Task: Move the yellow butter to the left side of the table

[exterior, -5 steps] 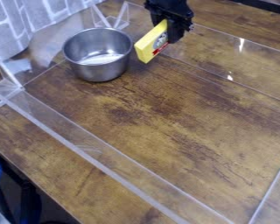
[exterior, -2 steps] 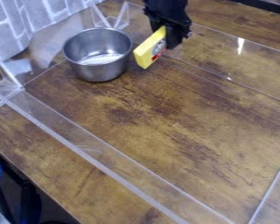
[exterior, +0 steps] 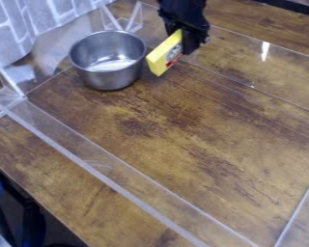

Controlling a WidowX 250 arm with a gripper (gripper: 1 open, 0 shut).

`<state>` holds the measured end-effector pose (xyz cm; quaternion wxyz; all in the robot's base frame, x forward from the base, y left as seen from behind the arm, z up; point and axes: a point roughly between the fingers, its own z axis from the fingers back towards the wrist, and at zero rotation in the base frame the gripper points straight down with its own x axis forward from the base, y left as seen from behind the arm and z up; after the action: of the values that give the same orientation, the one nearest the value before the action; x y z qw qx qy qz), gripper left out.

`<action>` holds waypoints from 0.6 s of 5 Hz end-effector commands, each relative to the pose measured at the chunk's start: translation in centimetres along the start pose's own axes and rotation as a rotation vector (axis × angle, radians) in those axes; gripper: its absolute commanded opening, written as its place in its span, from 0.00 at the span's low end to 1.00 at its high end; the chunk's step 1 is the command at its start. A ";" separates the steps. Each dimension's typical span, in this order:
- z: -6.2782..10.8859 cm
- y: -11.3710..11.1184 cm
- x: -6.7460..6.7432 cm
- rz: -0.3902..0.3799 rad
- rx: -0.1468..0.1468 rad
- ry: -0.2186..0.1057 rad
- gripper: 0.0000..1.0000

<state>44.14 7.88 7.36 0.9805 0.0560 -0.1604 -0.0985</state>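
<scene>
The gripper [exterior: 187, 37] comes down from the 12 o'clock edge of the view, black and steeply tilted, its fingers [exterior: 192, 34] clamped on the upper end of the yellow butter [exterior: 165, 54]; the block hangs tilted, its top end up between the fingers and its lower end reaching out toward 7 o'clock from them, down near the table [exterior: 183, 125]; whether that lower corner touches the wood cannot be told. The white-and-red label faces the 4 o'clock side of the block. The steel bowl [exterior: 108, 58] stands just beside the butter at its 9 o'clock, apart from it by a narrow gap; a grey-and-white patterned cloth [exterior: 47, 48] hangs beyond the bowl at 10 o'clock, outside the clear acrylic wall [exterior: 80, 154]. The butter sits in the upper middle of the view, at about 12 o'clock from the centre of the tabletop; the wide stretch of worn wood toward 5 o'clock holds nothing else.
</scene>
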 end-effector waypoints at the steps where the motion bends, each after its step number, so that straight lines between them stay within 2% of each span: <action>1: 1.4 1.4 0.4 0.016 0.029 -0.049 0.00; 3: 0.0 1.4 0.1 0.017 0.020 -0.036 0.00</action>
<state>44.10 8.26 5.23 0.9823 0.0517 -0.1505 -0.0987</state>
